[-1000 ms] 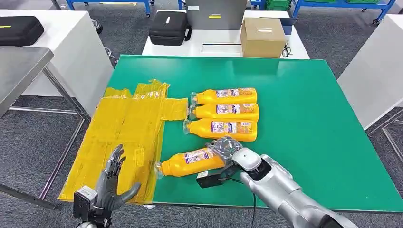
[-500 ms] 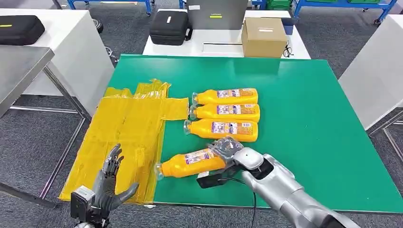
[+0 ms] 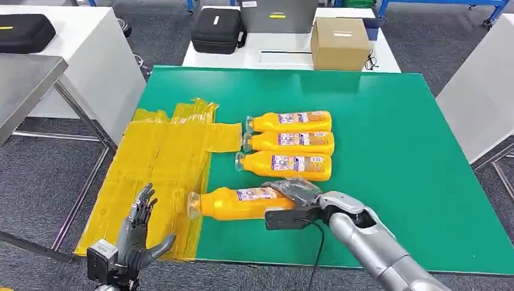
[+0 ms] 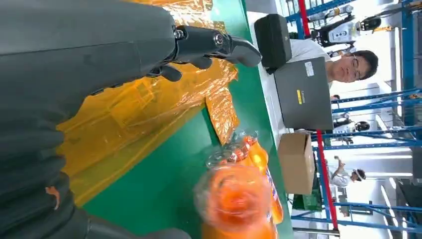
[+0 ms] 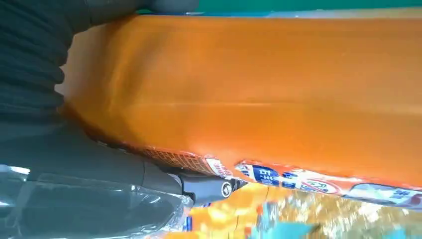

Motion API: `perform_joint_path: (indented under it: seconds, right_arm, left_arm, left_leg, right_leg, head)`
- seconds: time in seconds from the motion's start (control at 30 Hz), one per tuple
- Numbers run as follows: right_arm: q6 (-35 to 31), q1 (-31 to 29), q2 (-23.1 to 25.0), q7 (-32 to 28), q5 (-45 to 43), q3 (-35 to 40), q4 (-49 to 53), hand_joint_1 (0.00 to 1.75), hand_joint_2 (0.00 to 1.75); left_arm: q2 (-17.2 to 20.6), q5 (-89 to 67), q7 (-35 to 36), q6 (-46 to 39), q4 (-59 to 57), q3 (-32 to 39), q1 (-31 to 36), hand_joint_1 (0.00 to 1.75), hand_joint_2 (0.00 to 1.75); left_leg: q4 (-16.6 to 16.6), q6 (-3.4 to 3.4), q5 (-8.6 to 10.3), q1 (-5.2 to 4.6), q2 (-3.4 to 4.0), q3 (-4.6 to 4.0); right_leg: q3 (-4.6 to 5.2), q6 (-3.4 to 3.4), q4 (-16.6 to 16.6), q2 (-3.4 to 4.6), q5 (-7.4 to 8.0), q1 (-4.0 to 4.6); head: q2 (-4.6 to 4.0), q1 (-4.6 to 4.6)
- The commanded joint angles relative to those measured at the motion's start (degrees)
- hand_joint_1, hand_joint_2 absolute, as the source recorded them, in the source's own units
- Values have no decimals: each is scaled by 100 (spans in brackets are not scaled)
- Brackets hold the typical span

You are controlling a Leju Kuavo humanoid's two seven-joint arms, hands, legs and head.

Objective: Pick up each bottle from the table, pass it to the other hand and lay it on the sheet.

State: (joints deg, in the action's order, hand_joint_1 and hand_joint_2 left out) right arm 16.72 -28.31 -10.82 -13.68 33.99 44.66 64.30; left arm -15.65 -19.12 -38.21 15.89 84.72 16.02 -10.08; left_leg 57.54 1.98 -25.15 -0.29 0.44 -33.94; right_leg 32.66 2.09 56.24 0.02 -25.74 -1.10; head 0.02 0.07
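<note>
My right hand (image 3: 295, 197) grips an orange bottle (image 3: 239, 202) near its base, the clear cap end pointing left over the edge of the yellow sheet (image 3: 159, 170). The same bottle (image 5: 259, 94) presses close against the right hand (image 5: 74, 164) in the right wrist view. In the left wrist view the bottle (image 4: 236, 201) comes cap-first toward the camera. My left hand (image 3: 140, 233) hovers open near the sheet's front edge, fingers spread; its fingers (image 4: 219, 45) hang over the yellow sheet (image 4: 134, 114). Three more orange bottles (image 3: 290, 143) lie side by side on the green table (image 3: 394, 151).
A cardboard box (image 3: 339, 42), a black case (image 3: 217, 29) and a laptop sit on the white table behind. A person (image 4: 348, 67) sits at that table. White tables flank both sides; a steel table (image 3: 27, 79) stands at the left.
My right hand has lifted the bottle and swung it level, so its cap end now reaches over the sheet's edge. The left hand has barely moved.
</note>
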Motion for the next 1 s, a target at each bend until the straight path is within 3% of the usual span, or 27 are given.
perform_joint_path:
  seconds: [0.03,0.23,0.43,0.73,1.0]
  right_arm:
    - [-107,104,169,3,-172,-540,324,175,175]
    - [4,543,244,-462,-751,-889,597,175,175]
    - [155,972,619,-853,-1157,-931,512,175,175]
    - [172,1151,985,-713,-973,-693,411,175,175]
    - [169,1109,1019,-674,-904,-676,325,175,175]
  left_arm:
    - [87,50,80,-27,-13,-180,-72,0,175]
    - [42,95,57,-24,0,-288,-79,0,175]
    - [-12,-65,-17,-266,273,-699,-100,0,175]
    - [166,-28,140,-1048,460,-1501,135,0,175]
    - [247,-127,88,-1303,553,-1771,166,0,175]
  left_leg:
    - [1,-10,-4,6,0,4]
    - [-1,-11,-4,8,-13,2]
    - [-2,-11,-5,10,-11,-3]
    - [4,-12,-3,13,-14,-19]
    - [0,-13,-7,11,-6,-8]
  right_leg:
    - [-5,-9,-2,2,-3,6]
    - [-7,-10,-5,-10,-6,8]
    - [-2,-10,-7,-10,-5,10]
    - [12,-10,-3,-12,-3,13]
    - [4,-12,-4,-5,-6,11]
  head:
    - [0,0]
    - [0,-2]
    - [0,0]
    - [0,0]
    - [0,0]
